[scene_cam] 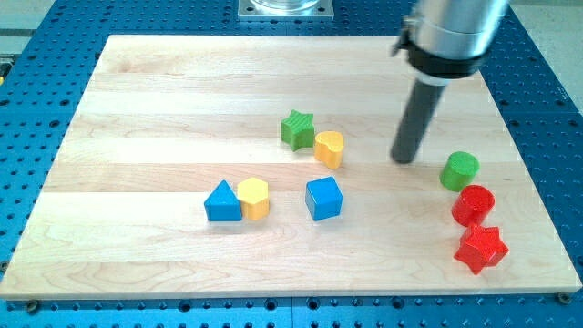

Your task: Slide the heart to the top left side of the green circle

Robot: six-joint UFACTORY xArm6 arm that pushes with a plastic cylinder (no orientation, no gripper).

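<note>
My tip (403,159) between yellow heart (330,148), green circle (460,170)

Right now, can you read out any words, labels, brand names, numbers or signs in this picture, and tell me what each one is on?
None: there is no readable text in this view.
The wooden board, the yellow heart, the green circle and the other blocks are all plain.
The rod above my tip and its metal collar carry no marking.

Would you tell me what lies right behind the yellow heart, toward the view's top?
The green star sits touching the yellow heart at its upper left. Bare wooden board lies beyond. The star's lower right edge is covered by the heart. My tip stands apart, rightward.
</note>
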